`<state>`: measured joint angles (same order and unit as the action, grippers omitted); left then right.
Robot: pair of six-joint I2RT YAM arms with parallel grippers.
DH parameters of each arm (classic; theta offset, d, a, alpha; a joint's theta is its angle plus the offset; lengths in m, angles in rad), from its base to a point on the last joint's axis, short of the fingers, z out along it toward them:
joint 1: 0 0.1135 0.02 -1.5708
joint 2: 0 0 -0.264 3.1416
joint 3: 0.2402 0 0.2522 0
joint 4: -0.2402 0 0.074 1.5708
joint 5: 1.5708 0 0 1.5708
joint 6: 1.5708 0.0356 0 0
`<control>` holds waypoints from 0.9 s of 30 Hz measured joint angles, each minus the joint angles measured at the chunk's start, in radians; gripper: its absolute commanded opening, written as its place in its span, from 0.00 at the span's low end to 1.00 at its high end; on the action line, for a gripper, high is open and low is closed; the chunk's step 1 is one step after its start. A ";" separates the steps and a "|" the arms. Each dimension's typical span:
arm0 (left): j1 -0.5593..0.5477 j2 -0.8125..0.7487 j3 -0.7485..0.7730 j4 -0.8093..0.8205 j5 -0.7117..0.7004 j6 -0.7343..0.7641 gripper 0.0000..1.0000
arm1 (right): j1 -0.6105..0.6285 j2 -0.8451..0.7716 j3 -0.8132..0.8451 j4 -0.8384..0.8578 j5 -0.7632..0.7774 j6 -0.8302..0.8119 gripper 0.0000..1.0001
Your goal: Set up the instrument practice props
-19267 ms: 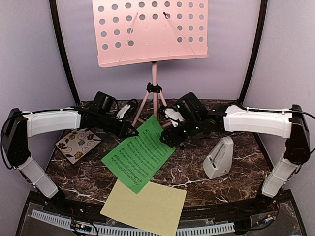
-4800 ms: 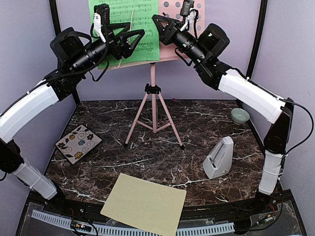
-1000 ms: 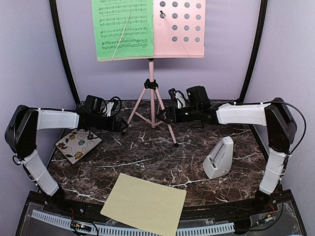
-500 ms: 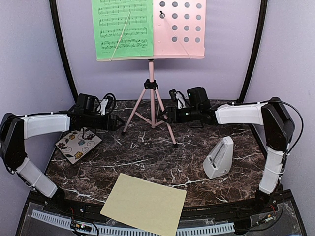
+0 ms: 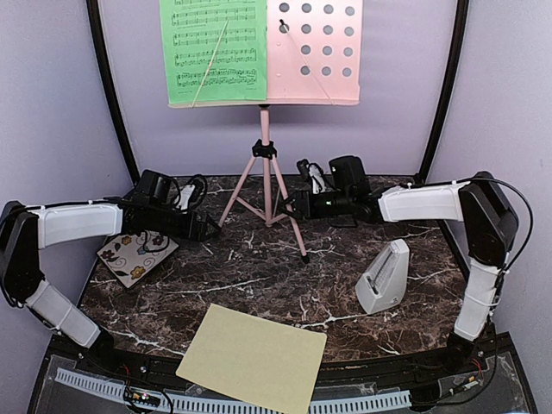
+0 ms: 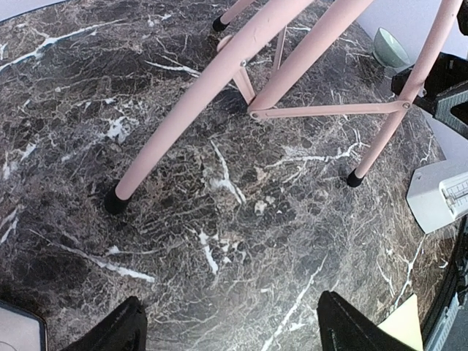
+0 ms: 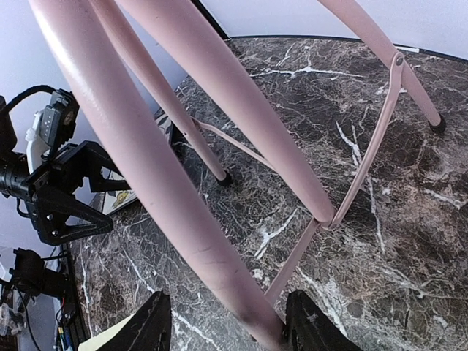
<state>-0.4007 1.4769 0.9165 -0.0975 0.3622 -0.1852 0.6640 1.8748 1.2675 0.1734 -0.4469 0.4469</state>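
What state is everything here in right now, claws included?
Pink perforated tripod music stand: upright.
Green music sheet: on the stand's desk, left half.
Pale yellow music sheet: flat on the dark marble table.
Light-grey pyramid metronome: standing.
Floral square tile: lying flat.
Left claw: open, empty.
Right claw: open, straddling a stand leg.

Music stand (image 5: 315,86): pink, with a grid of round holes. Green sheet (image 5: 216,52): printed with black staves. Pale yellow sheet (image 5: 254,358): plain. Metronome (image 5: 382,278): light grey. Desk (image 5: 259,267): dark brown marble, white veins. Tile (image 5: 129,259): pale, floral print. Bowl (image 6: 390,47): pale green.
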 measured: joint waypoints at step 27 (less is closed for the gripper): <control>-0.023 -0.258 -0.255 -0.383 0.180 -0.346 0.77 | 0.006 -0.294 -0.080 -0.265 0.054 -0.132 0.68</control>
<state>-0.4240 1.2186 0.6617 -0.4801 0.5423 -0.5308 0.6697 1.5803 1.1870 -0.0917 -0.3927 0.3145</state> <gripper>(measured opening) 0.798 0.719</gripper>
